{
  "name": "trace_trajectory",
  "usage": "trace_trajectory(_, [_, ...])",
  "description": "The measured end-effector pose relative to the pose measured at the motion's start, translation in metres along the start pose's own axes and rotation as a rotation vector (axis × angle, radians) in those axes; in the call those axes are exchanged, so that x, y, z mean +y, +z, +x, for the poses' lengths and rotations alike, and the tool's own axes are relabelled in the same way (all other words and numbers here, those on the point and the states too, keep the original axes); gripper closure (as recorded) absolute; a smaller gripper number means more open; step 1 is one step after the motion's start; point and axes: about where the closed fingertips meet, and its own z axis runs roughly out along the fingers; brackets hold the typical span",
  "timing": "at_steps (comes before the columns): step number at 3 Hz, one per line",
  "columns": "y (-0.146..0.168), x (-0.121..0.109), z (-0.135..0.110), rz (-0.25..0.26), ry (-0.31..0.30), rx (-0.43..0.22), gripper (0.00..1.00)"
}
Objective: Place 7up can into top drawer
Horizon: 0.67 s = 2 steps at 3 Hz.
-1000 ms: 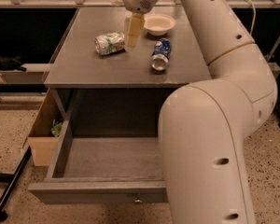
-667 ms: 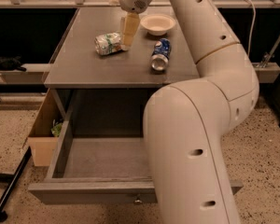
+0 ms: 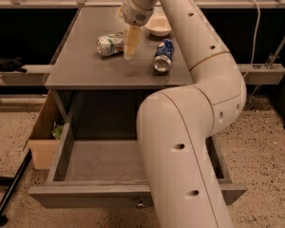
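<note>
The robot's white arm [image 3: 190, 127] fills the middle and right of the view, hiding the right part of the drawer and the table's front right corner; its base is cut off below. The grey table [image 3: 80, 72] stands behind it, its far edge running close to the top of the frame. Beneath the tabletop the top drawer [image 3: 85, 195] is pulled fully out, its visible floor bare, and its small knob [image 3: 140, 204] shows at the arm's edge. A tan cardboard box [image 3: 42, 148] sits left of the drawer, with something green inside (too small to name). On the tabletop a white bowl [image 3: 157, 25] lies at the back, partly behind the arm, and a blue can [image 3: 163, 56] lies on its side. The 7up can [image 3: 109, 44] lies on its side left of centre. The gripper [image 3: 128, 56] points down just beside the can's right end; it is wide open, but whether it touches cannot be told.
</note>
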Motion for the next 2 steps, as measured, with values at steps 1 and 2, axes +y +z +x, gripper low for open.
trace_trajectory(1, [0.0032, -0.0035, -0.0028, 0.010, 0.000, -0.001, 0.00])
trace_trajectory(2, [0.0110, -0.0058, -0.0048, -0.002, -0.008, 0.036, 0.00])
